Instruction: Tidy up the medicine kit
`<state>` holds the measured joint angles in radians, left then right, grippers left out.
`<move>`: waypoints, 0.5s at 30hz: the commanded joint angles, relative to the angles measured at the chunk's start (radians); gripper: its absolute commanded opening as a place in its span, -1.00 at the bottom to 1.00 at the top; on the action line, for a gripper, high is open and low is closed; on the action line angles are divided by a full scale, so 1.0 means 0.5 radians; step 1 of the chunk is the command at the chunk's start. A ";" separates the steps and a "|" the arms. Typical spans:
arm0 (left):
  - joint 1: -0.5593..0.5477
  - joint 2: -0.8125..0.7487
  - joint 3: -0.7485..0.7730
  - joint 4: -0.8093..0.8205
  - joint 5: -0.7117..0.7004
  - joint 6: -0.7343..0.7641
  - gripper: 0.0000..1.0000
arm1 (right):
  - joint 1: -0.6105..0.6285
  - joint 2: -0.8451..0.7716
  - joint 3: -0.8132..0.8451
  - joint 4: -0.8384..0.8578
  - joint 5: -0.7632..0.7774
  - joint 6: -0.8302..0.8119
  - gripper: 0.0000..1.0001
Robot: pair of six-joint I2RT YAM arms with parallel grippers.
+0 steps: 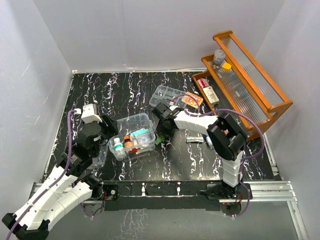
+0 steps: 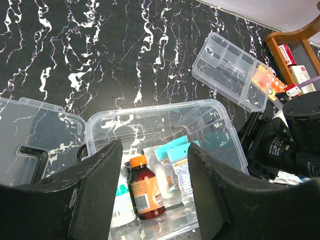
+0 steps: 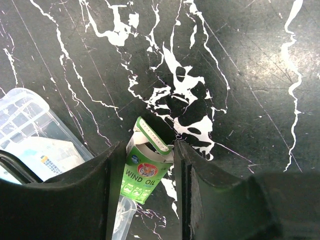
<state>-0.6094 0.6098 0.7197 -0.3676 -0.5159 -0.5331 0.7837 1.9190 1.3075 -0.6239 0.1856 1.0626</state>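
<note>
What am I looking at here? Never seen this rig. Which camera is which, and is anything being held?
Two robot arms are bolted at the near edge of a black marbled table. The overhead picture looks down from behind them. The other two come from a camera on each wrist, so the dark shapes at the bottom of those are that arm's own hand.

The medicine kit, a clear plastic box, stands open mid-table with a brown bottle and packets inside. Its lid lies beside it. A clear divided tray lies further back, and a wooden rack stands on the right.

The left hand hovers open over the kit, holding nothing. The right hand grips a green Wind Oil carton by its sides, right next to the kit.
</note>
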 commanded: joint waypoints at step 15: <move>0.010 0.000 0.000 -0.016 -0.037 0.001 0.08 | -0.017 -0.109 0.029 -0.215 0.035 -0.672 -0.22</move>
<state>-0.6094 0.6083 0.7197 -0.3683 -0.5167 -0.5350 0.7849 1.9125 1.3075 -0.6743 0.1955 0.8867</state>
